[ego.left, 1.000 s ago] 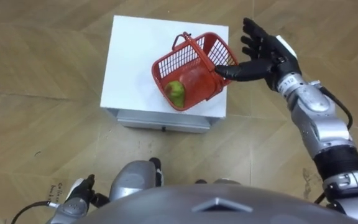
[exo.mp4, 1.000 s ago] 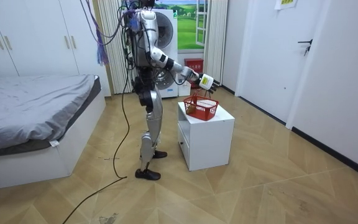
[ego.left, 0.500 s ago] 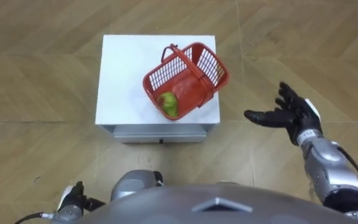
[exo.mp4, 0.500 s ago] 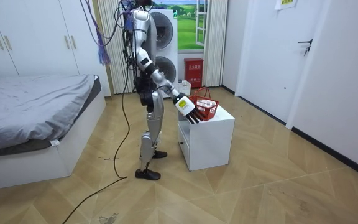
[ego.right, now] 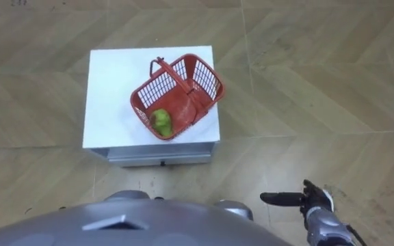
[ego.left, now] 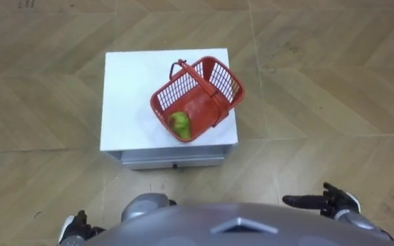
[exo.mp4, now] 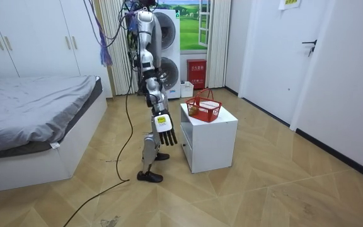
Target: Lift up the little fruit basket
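A red mesh fruit basket (ego.left: 195, 99) stands on the right half of a small white cabinet's top (ego.left: 132, 96), with its handle upright. A green fruit (ego.left: 179, 124) lies in the end of the basket nearest me. My right hand (ego.left: 323, 202) is open, its fingers straight, and hangs low at my right side, well clear of the basket. The room view shows that hand (exo.mp4: 165, 126) beside the cabinet's (exo.mp4: 222, 120) front corner, below the basket (exo.mp4: 204, 107). My left hand (ego.left: 74, 227) shows at the lower left edge, far from the basket.
I stand close in front of the cabinet, whose drawer front (ego.left: 173, 160) faces me. Wooden floor lies all around it. In the room view a bed (exo.mp4: 36, 101) is on the left, and stacked washing machines (exo.mp4: 172, 44) are behind me.
My right hand has left the basket's right side and dropped to my side. The basket stays on the cabinet. The eye views have shifted.
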